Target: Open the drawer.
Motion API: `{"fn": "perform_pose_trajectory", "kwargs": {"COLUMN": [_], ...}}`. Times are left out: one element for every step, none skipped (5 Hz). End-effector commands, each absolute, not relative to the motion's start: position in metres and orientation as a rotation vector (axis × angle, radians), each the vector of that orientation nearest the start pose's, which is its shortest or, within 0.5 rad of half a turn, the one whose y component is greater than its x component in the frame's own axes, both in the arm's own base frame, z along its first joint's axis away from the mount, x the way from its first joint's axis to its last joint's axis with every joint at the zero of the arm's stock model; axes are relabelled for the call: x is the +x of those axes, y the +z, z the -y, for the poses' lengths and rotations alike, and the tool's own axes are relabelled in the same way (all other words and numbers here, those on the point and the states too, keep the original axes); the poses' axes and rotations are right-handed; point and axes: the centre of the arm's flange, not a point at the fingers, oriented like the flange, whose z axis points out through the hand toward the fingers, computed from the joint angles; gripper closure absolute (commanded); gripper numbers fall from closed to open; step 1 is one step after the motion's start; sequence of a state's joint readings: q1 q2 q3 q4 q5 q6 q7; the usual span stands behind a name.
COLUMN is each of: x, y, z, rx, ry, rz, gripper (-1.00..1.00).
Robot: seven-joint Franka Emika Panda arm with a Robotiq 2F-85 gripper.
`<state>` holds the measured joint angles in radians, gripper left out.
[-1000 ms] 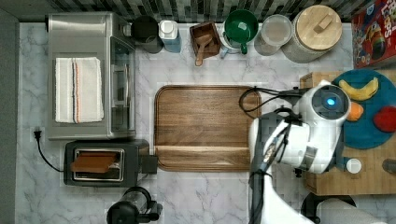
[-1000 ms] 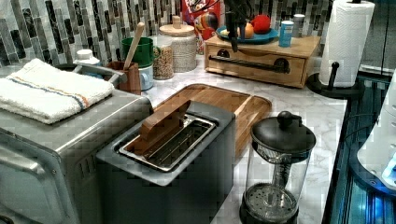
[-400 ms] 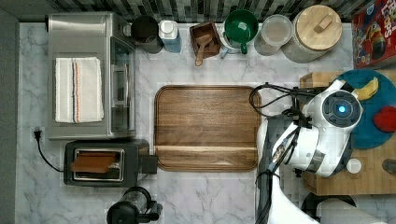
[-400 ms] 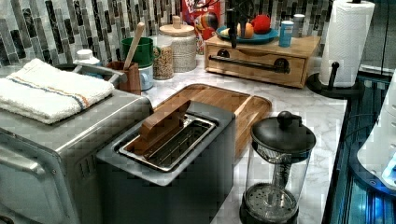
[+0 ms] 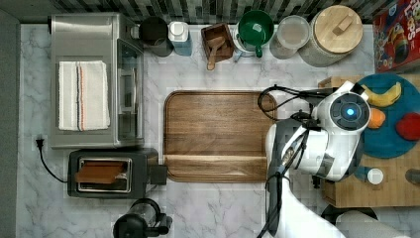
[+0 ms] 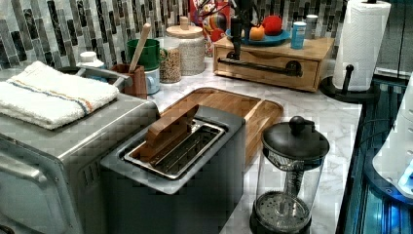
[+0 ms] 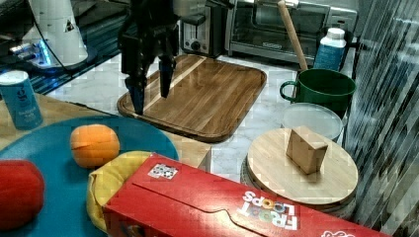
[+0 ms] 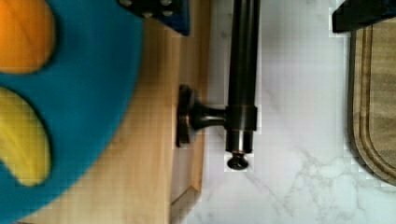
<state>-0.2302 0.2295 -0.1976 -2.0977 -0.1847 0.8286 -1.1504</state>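
Your gripper (image 7: 149, 91) hangs with fingers spread above the drawer (image 6: 265, 66), still too high to grip its bar handle (image 8: 243, 70).

the drawer (image 5: 331, 191) front lies mostly hidden beneath the arm (image 5: 317, 144) in the top view.

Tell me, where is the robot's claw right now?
In the left view the claw hangs above the left end of the drawer's black handle, beside the blue plate of fruit on the wooden stand.
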Motion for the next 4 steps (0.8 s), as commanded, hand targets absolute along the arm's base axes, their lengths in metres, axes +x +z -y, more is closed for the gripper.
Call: {"fn": "perform_pose_trajectory", "kwargs": {"x": [0.529,0.519,0.511,0.517], "y": [0.304,0.298,0.290,0.279], "z": [0.235,0.230,0.225,0.220], "rx": [-3.330,-3.332,-3.311,-3.298], "ry": [-0.122,-0.111,-0.119,-0.140], "rz": [-0.003,-0.036,-0.051,-0.051], "gripper": [-1.00,-1.00,-1.00,-1.00]}}
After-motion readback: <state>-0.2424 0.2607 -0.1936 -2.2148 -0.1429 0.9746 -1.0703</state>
